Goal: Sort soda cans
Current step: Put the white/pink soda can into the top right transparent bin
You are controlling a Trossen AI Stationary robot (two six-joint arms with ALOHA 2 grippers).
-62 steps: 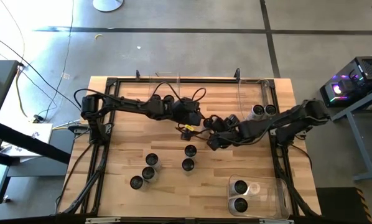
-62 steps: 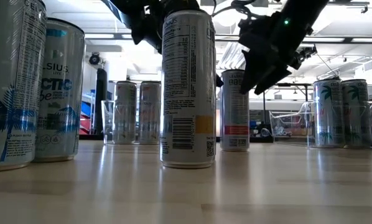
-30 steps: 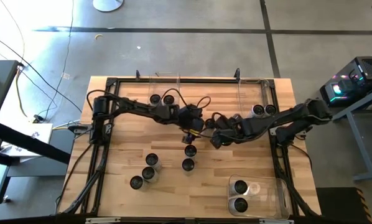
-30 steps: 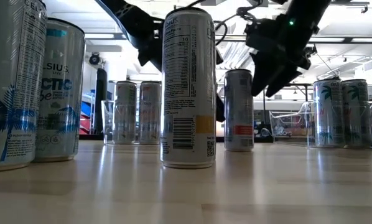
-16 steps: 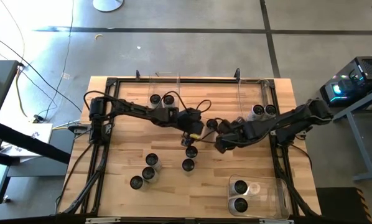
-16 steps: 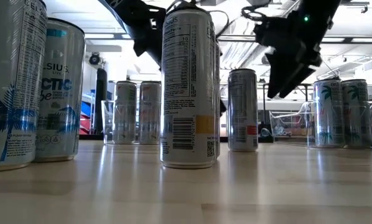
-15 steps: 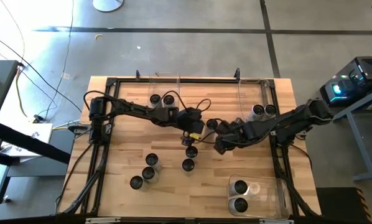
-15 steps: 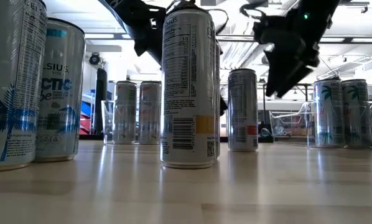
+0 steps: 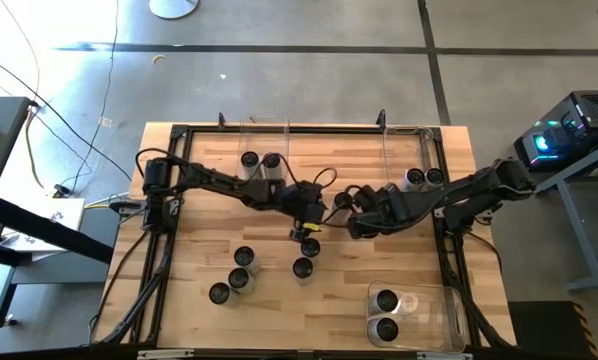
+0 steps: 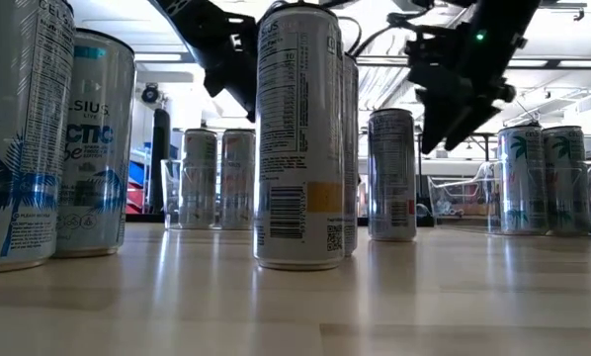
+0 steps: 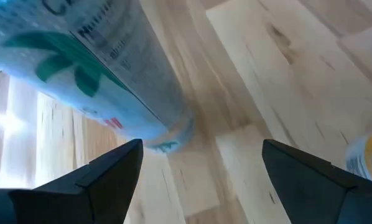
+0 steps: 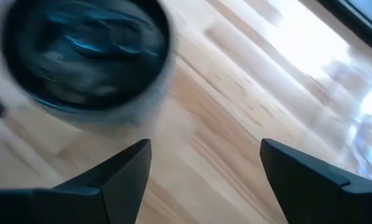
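Two dark arms met over the middle of the wooden table (image 9: pixel 209 240) in the high view. The left gripper (image 9: pixel 307 226) hung just beside a soda can (image 9: pixel 309 248); the right gripper (image 9: pixel 351 212) was beside it, with no can under it. Other cans stood in small groups, some inside clear bins (image 9: pixel 424 310).

From the low view, a tall can (image 10: pixel 297 136) stood in front, and both grippers were beside the cans behind it.

In the left wrist view, the fingers (image 11: pixel 108 177) stood wide apart, holding nothing, with a can (image 11: pixel 89 74) near them.

In the right wrist view, the fingers (image 12: pixel 114 180) were also spread and empty, near a dark can top (image 12: pixel 83 53).
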